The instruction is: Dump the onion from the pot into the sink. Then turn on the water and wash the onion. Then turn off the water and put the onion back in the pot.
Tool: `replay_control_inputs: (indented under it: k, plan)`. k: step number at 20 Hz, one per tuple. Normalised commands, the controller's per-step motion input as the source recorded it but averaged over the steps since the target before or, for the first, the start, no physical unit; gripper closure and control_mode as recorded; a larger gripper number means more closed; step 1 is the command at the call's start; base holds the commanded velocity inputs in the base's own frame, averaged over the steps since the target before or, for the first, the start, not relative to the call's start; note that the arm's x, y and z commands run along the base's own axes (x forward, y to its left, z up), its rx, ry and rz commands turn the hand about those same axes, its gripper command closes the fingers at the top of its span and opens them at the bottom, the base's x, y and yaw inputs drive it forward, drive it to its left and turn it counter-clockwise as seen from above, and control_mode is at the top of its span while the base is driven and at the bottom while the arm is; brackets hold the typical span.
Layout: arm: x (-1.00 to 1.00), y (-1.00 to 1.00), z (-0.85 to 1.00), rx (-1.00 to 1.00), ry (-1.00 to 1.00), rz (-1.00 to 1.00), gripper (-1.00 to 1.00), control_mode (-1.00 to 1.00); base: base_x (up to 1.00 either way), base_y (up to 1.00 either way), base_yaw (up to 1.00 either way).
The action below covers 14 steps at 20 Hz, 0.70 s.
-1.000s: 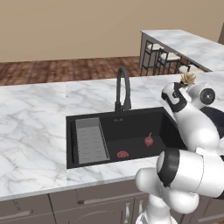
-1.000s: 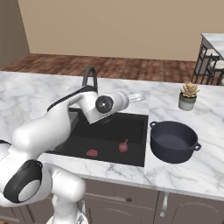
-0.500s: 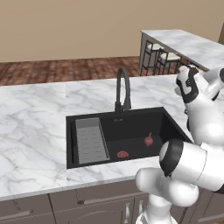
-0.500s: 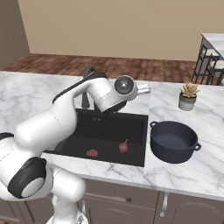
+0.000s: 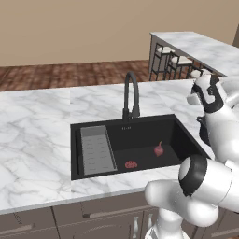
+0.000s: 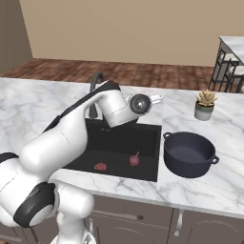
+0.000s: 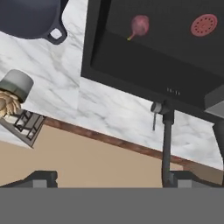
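Note:
The reddish onion (image 5: 158,150) (image 6: 135,159) (image 7: 139,25) lies on the floor of the black sink (image 5: 75,140) (image 6: 145,136), right of the red drain (image 5: 131,164). On the counter right of the sink stands the dark pot (image 6: 189,153) (image 7: 30,17), nothing visible inside it. My gripper (image 6: 155,99) (image 7: 111,179) hangs in the air above the sink's back right corner, open, with nothing between its fingertips (image 7: 43,177). The black gooseneck faucet (image 5: 132,95) (image 7: 166,131) rises behind the basin. No water falls from it.
A grey ribbed tray (image 5: 97,149) fills the sink's left part. A small potted plant (image 6: 205,104) (image 7: 13,94) sits on the counter behind the pot. The marble counter (image 5: 37,126) runs wide to the left. Bar stools (image 5: 170,58) stand far behind.
The hand has swung up and to the right, away from the faucet toward the sink's back right corner. The gripper has stayed open. The onion has not moved.

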Motion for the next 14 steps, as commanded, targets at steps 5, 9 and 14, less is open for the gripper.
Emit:
replay_control_inputs:
  k: [5,9,14]
  plan:
    - [0.03,0.03,-0.18,0.0,-0.03,0.07,-1.0,-1.0,0.0,0.0,0.0]
    - [0.0,0.0,0.0,0.03,0.03,0.14,-1.0,-1.0,0.0,0.0,0.0]
    - [0.0,0.0,0.01,0.03,0.17,0.17,-1.0,-1.0,0.0,0.0,0.0]
